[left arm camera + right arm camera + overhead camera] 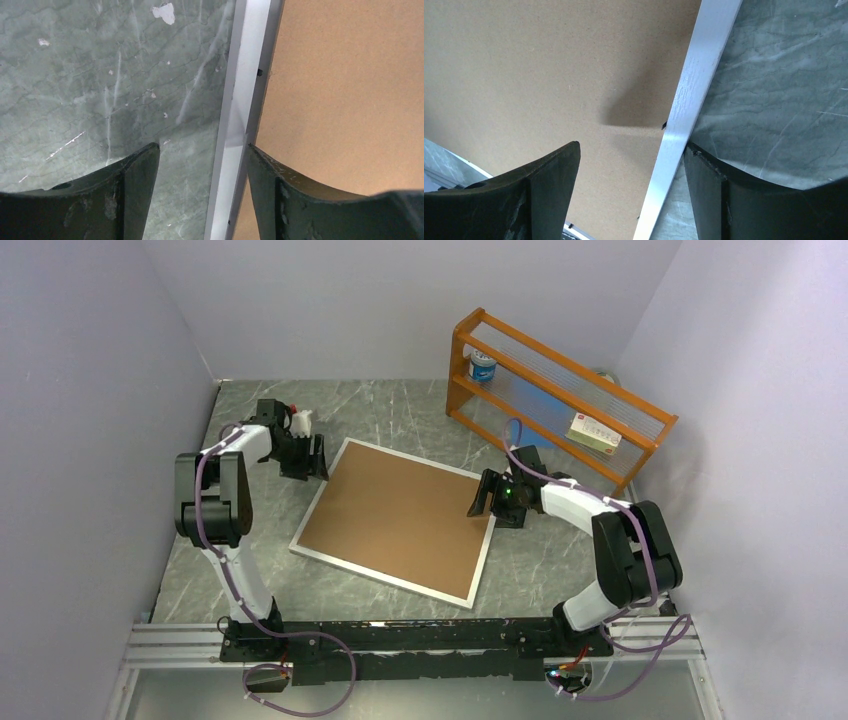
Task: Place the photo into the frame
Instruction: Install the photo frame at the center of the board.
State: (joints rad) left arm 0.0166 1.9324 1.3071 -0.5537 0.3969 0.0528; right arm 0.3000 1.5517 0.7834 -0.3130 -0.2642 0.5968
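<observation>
The white frame (385, 578) lies flat in the middle of the table, its centre filled by a brown backing board (400, 510). The photo is hidden. My left gripper (318, 462) is open at the frame's far left corner. In the left wrist view this gripper (202, 146) straddles the white frame rail (250, 60), one finger over the table and the other over the backing board (350, 90). My right gripper (487, 498) is open at the frame's right side. In the right wrist view it (631, 145) straddles the frame rail (701, 65) beside the board (524, 75).
An orange wooden rack (560, 405) stands at the back right, holding a blue can (483, 367) and a small box (595, 433). A small white object (300, 423) sits by the left wrist. Walls close in on both sides and at the back.
</observation>
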